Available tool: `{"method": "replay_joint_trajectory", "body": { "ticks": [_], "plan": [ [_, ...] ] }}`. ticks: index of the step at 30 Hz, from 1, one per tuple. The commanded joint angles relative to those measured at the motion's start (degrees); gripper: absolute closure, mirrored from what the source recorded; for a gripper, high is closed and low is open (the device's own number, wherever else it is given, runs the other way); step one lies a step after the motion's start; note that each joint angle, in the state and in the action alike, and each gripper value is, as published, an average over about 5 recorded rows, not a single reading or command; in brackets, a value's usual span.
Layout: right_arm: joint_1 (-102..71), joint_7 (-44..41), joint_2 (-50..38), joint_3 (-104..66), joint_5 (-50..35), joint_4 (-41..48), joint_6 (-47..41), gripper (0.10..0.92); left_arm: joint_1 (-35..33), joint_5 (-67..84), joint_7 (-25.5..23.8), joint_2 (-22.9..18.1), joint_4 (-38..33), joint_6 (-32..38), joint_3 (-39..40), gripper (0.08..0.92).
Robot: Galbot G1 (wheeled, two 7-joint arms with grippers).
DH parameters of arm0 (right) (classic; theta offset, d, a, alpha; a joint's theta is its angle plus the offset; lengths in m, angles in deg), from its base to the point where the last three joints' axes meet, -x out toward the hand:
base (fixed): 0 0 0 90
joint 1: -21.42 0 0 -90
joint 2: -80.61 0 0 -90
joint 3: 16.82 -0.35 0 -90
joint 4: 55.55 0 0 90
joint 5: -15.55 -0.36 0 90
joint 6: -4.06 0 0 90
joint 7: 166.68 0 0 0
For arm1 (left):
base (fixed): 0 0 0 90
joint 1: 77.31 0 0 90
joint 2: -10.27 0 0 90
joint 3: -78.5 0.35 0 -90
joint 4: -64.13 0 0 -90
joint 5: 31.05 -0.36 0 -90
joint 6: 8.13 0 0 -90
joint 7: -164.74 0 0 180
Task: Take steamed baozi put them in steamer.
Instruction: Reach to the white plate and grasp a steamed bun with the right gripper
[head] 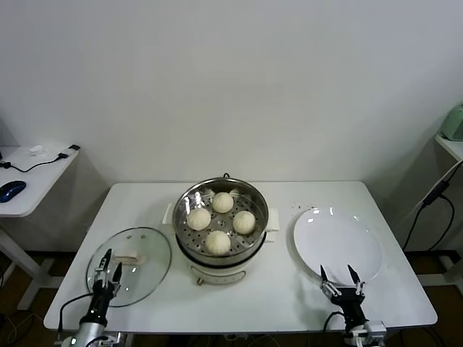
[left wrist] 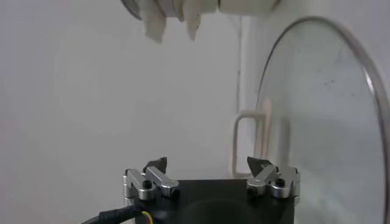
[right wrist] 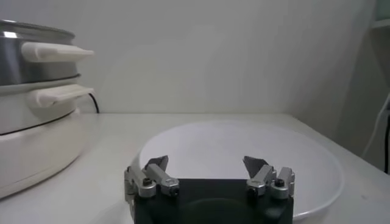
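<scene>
The steamer (head: 185, 204) stands at the middle of the white table, a shiny steel pot on a white base. Several cream-white steamed baozi lie on its perforated tray, among them one at the back (head: 223, 202), one at the left (head: 199, 218) and one at the front (head: 218, 242). My left gripper (head: 111, 261) is open and empty at the table's front left, over the near rim of the glass lid (head: 148, 271). My right gripper (head: 338, 273) is open and empty at the front right, at the near edge of the white plate (head: 337, 241). The right wrist view shows the steamer's side (right wrist: 30, 109) and the bare plate (right wrist: 244, 146).
The glass lid with its white handle (left wrist: 250, 137) lies flat left of the steamer. The plate right of the steamer holds nothing. A side desk with a blue mouse (head: 11, 190) stands at the far left. A cable (head: 427, 206) hangs past the table's right edge.
</scene>
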Motion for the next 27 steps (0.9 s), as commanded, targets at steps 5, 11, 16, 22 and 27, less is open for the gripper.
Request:
{"method": "replay_joint_trajectory", "body": {
  "ticks": [5, 11, 16, 22, 27],
  "plan": [
    [0.2, 0.0, 0.4, 0.0, 0.6, 0.5, -0.1, 0.203, 5.2, -2.8, -0.6, 0.3, 4.0, -1.1, 1.0, 0.177],
    [0.2, -0.1, 0.6, 0.3, 0.6, 0.7, -0.1, 0.203, 6.2, -3.7, -0.9, 0.6, 6.4, -0.9, 1.2, 0.177],
    [0.5, -0.1, 0.7, 0.5, 0.7, 0.9, -0.1, 0.203, 6.0, -4.6, -1.1, 0.7, 7.0, -0.9, 1.4, 0.26],
    [0.8, -0.1, 0.7, 0.8, 1.0, 1.0, -0.2, 0.203, 5.8, -4.8, -1.2, 0.0, 6.7, -1.2, 1.4, 0.433],
    [0.7, -0.1, 0.7, 1.1, 1.2, 0.8, -0.2, 0.202, 6.1, -5.1, -1.2, -0.7, 7.0, -1.5, 1.6, 0.58]
  ]
}}
